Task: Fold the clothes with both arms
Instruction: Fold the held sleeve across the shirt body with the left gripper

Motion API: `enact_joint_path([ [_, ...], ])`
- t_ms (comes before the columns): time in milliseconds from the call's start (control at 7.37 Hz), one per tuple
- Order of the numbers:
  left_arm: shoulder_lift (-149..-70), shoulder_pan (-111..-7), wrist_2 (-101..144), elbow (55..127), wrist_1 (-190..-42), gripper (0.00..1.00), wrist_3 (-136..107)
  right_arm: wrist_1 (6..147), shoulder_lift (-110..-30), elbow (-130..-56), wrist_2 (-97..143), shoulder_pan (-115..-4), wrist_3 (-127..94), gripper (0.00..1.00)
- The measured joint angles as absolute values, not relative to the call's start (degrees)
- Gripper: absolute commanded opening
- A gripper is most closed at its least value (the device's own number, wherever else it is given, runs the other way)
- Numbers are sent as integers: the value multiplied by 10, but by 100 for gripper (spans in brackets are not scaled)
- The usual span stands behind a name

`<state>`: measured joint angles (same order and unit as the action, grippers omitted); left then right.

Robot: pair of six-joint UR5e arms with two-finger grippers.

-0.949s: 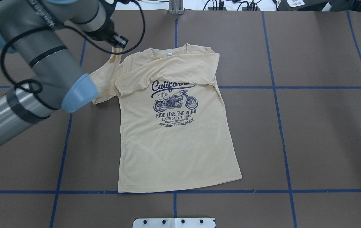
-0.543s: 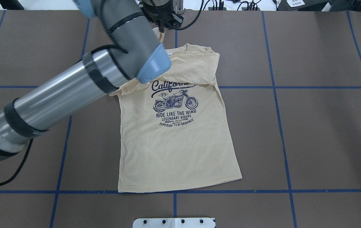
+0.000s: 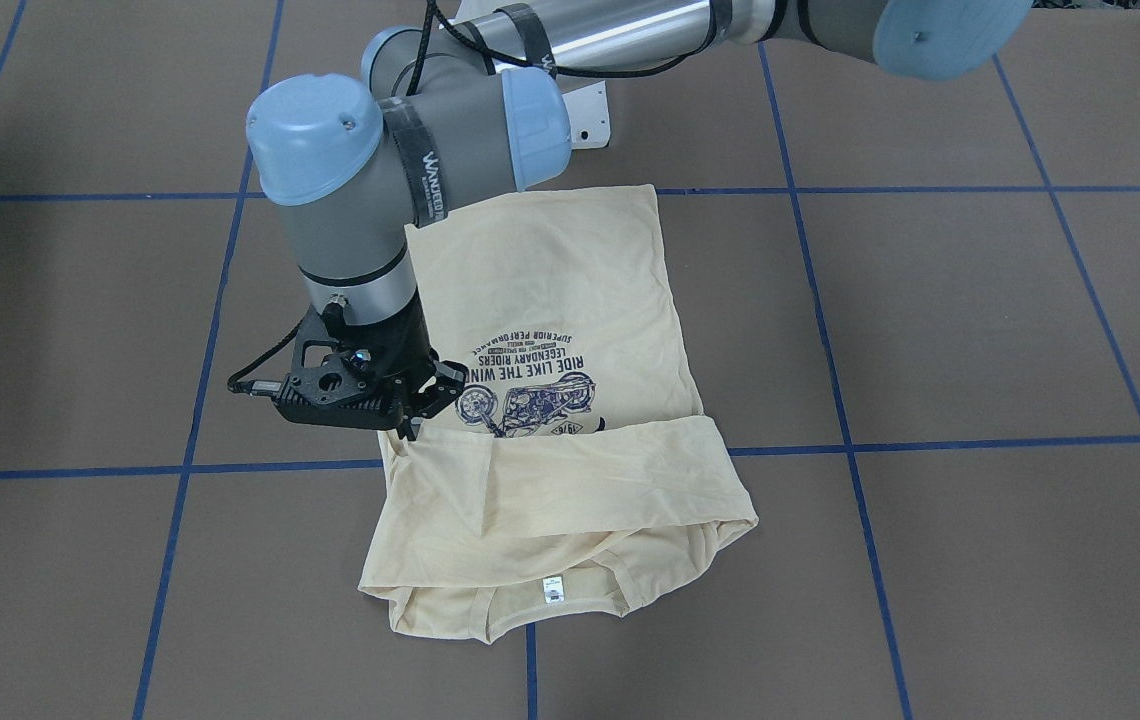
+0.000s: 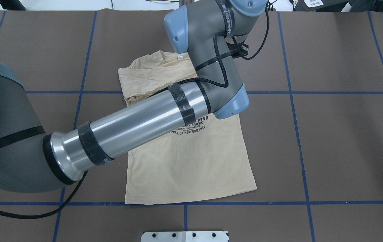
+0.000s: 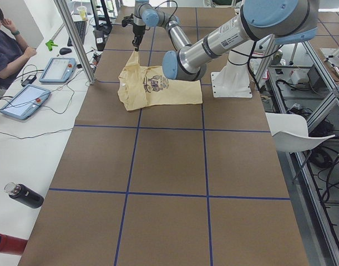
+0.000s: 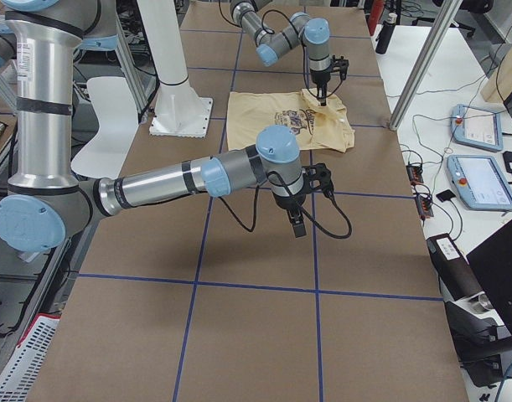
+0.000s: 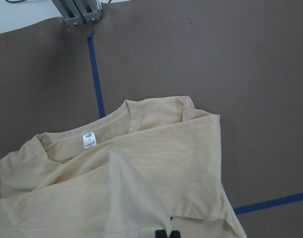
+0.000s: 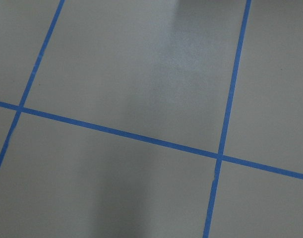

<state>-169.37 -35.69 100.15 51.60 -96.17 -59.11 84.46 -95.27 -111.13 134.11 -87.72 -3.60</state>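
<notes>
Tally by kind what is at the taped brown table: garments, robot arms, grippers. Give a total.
T-shirt: 1
Robot arms: 2 (left arm, right arm)
Grippers: 2 (left gripper, right gripper)
Total: 5

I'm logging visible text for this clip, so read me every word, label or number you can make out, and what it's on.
"RIDE LIKE THE WIND": navy print on the T-shirt.
"LEGENDARY RIDERS": same print.
"SUPERIOR PERFORMANCE": same print.
The neck label: too small to read.
Lettering on the left arm, on its black band: too blurred to read.
</notes>
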Motion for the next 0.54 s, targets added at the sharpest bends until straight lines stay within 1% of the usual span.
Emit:
enact_joint_path([
  [271, -1698, -346, 996, 494, -1041, 100, -658, 845, -953, -1112, 1347, -877, -37, 100],
  [543, -1695, -346, 997, 501, -1046, 100, -619, 843, -950, -1117, 1350, -876, -54, 100],
])
